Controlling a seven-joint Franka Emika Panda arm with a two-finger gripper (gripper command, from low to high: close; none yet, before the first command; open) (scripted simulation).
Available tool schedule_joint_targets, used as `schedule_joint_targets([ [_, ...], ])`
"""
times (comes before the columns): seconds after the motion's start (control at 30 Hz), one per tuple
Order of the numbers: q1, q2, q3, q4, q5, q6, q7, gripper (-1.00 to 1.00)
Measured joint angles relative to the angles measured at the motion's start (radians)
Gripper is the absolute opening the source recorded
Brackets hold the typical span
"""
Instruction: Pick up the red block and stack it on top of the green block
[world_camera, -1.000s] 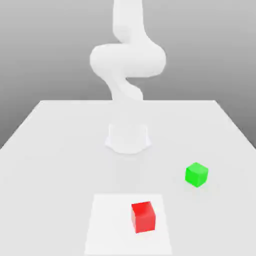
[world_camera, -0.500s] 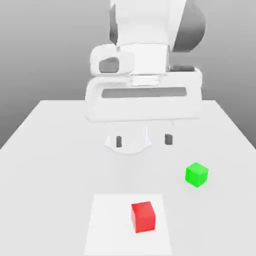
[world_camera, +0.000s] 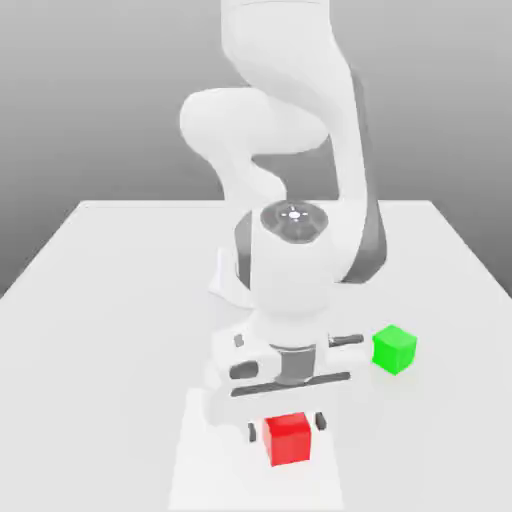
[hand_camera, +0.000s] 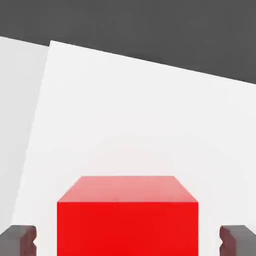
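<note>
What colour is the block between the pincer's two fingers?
The block is red; it shows best in the hand view.

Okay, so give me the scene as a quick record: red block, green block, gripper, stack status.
red block: on the white square, between the fingers; gap on either side
green block: on the table, off the white square, toward the exterior view's right
gripper: open, astride the red block, not gripping it
stack status: not stacked; blocks apart
</note>
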Motion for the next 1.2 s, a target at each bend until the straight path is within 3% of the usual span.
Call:
schedule_joint_targets([
  [0.13,-0.001,0.007,0.001,0.001,-0.002,0.006,0.002,-1.00],
  [0.33,0.001,-0.183,0.015,-0.031,0.014,-0.151,-0.012,-1.00],
  [0.57,0.238,-0.393,0.126,-0.166,0.152,-0.221,-0.178,-1.00],
  [0.8,0.461,-0.583,0.241,-0.318,0.202,-0.261,-0.291,-1.00],
  [1.1,0.416,-0.346,0.298,-0.332,0.072,-0.013,-0.217,-1.00],
  [1.13,0.410,-0.313,0.294,-0.332,0.050,0.019,-0.202,1.00],
  [1.2,0.410,-0.313,0.294,-0.332,0.050,0.019,-0.202,1.00],
])
